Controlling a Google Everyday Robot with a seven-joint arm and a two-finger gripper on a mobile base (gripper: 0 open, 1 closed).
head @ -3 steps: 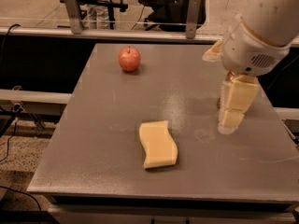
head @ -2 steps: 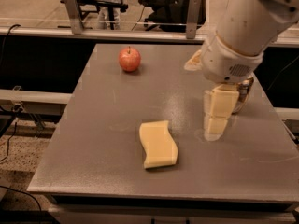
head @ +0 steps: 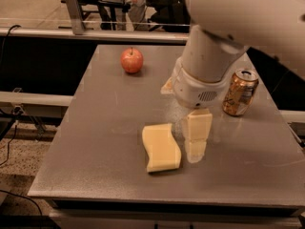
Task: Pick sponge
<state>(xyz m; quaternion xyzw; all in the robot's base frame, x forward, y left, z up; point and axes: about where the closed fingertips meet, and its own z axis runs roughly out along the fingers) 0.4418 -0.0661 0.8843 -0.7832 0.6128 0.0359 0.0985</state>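
Note:
The sponge (head: pixel 161 147), a pale yellow flat slab with wavy long sides, lies on the grey table (head: pixel 100 142) near its front middle. My gripper (head: pixel 196 149) hangs from the big white arm just to the right of the sponge, its blocky pale yellow stacked fingers pointing down close to the tabletop. A narrow gap separates it from the sponge's right edge. Nothing is held.
A red apple (head: pixel 131 60) sits at the back left of the table. A gold drink can (head: pixel 240 92) stands upright to the right, behind the arm. The table's front edge runs just below the sponge. Chairs and a rail stand beyond the far edge.
The arm has swung left and toward the front, bringing the gripper from the table's right side down next to the sponge. The can, hidden before, now shows.

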